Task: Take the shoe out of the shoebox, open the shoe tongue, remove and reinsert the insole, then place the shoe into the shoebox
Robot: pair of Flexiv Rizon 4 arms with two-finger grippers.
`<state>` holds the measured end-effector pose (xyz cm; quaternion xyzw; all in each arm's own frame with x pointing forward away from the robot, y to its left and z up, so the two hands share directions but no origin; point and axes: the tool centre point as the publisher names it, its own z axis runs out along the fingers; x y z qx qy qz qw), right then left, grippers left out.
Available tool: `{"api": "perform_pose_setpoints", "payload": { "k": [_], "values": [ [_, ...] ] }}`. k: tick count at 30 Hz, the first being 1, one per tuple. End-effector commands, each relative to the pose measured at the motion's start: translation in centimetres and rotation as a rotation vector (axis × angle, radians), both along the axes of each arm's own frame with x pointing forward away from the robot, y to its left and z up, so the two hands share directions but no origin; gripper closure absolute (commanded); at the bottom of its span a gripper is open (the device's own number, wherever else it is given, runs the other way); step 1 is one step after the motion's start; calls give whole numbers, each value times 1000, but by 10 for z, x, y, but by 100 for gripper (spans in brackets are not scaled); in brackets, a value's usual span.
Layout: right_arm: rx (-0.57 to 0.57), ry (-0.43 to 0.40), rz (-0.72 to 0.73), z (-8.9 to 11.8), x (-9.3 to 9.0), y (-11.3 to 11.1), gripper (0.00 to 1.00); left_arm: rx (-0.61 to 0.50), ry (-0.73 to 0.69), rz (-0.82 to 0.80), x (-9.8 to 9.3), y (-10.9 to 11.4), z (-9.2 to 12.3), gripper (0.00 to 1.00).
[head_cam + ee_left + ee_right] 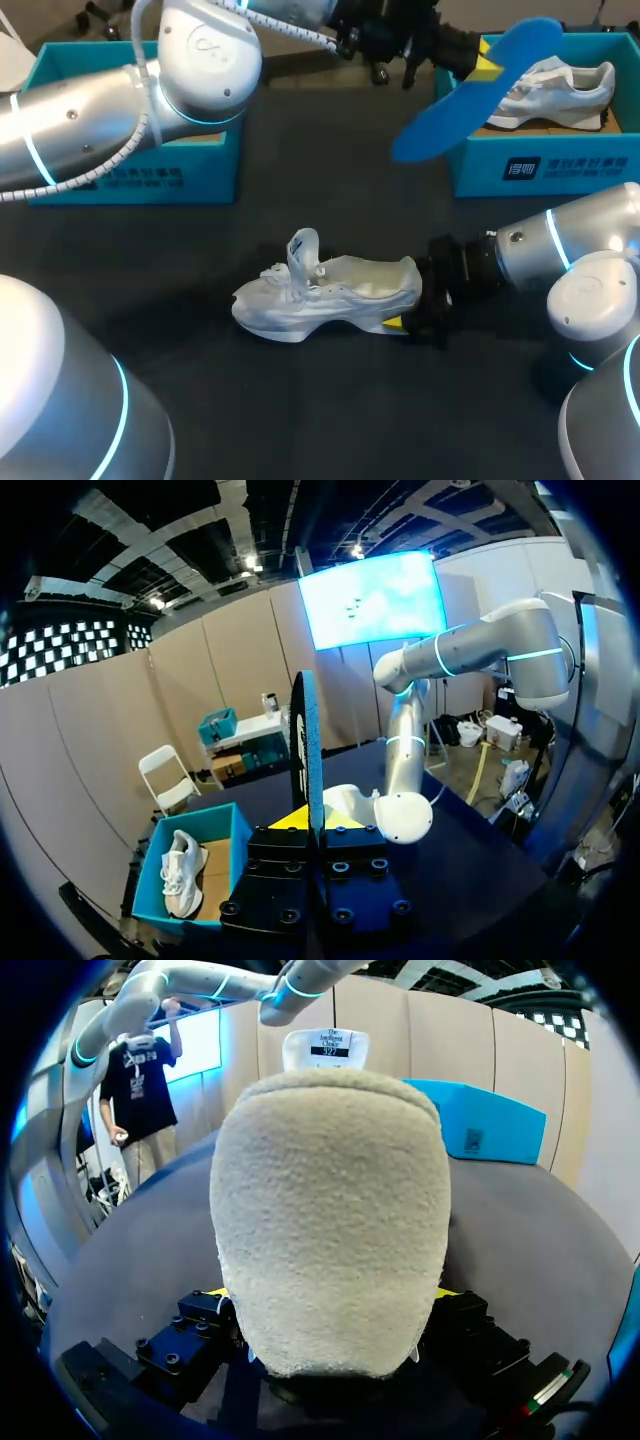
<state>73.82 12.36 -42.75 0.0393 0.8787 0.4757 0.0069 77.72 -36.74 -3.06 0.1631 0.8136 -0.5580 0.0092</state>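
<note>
White shoe [330,295] on the table [300,420], blue insole [470,95] in the air.
The shoe lies tongue [303,250] up, heel clamped in the right gripper [408,305]; further right the left gripper [478,68] pinches the edge of the insole near its middle above the near corner of the right shoebox [560,170], a 2nd shoe [560,90] inside. Slid back in, the floppy insole could buckle or catch the tongue, and the push might swivel a shoe held only by its heel.
</note>
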Motion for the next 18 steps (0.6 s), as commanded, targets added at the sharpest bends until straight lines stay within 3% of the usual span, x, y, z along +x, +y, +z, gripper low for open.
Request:
{"api": "perform_pose_setpoints", "payload": {
  "k": [1, 13, 18],
  "values": [
    [-4, 0, -1, -1, 0, 0, 100, 1, 0, 0, 0, -1, 0, 100],
    [-4, 0, -1, -1, 0, 0, 100, 1, 0, 0, 0, -1, 0, 100],
    [-4, 0, -1, -1, 0, 0, 100, -31, 110, 46, 2, 14, 5, 100]
  ]
}}
